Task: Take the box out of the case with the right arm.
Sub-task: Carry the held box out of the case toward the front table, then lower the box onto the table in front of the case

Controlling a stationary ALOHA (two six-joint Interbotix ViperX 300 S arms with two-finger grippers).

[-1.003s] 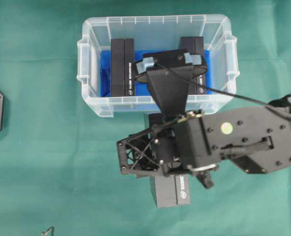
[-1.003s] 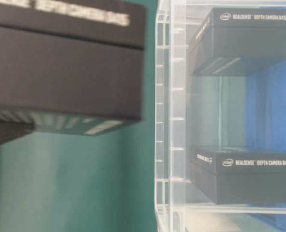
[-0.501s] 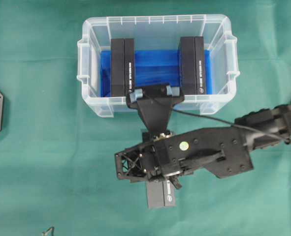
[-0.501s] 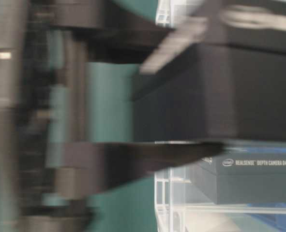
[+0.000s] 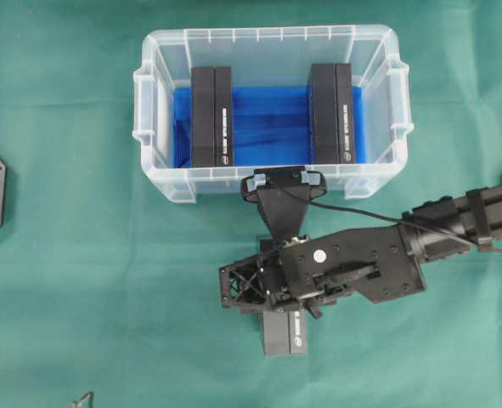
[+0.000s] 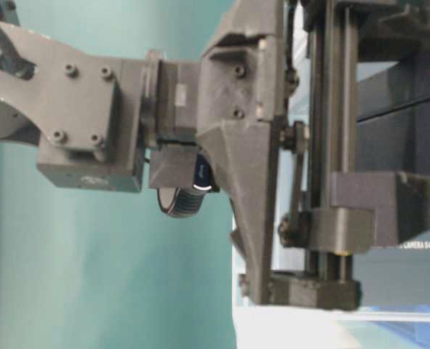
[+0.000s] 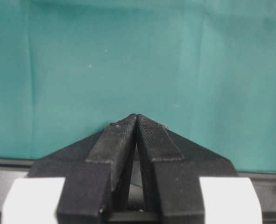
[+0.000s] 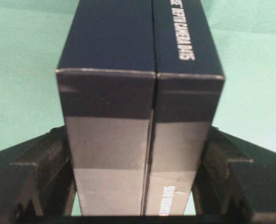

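A: Overhead exterior view: where is the held box (image 5: pixel 284 331)?

B: Outside the clear case (image 5: pixel 153 170), over the green cloth (image 5: pixel 81 280) just in front of it. The right gripper (image 5: pixel 278 316) clamps it on both sides; the right wrist view shows the black fingers (image 8: pixel 44 177) pressed against its faces.

A: And inside the case?

B: Two more black boxes (image 5: pixel 211 117) stand on the blue floor, well apart.

A: The left gripper (image 7: pixel 137 122)?

B: Its jaws are closed together, holding nothing, above bare cloth.

Box comes down outside the case

My right gripper (image 5: pixel 283 299), which a second ago held the black box (image 5: pixel 284 333) high near the case (image 5: pixel 272 183), has sunk toward the green cloth (image 5: pixel 106 280), its wrist camera (image 5: pixel 283 182) leaving the bin's front wall
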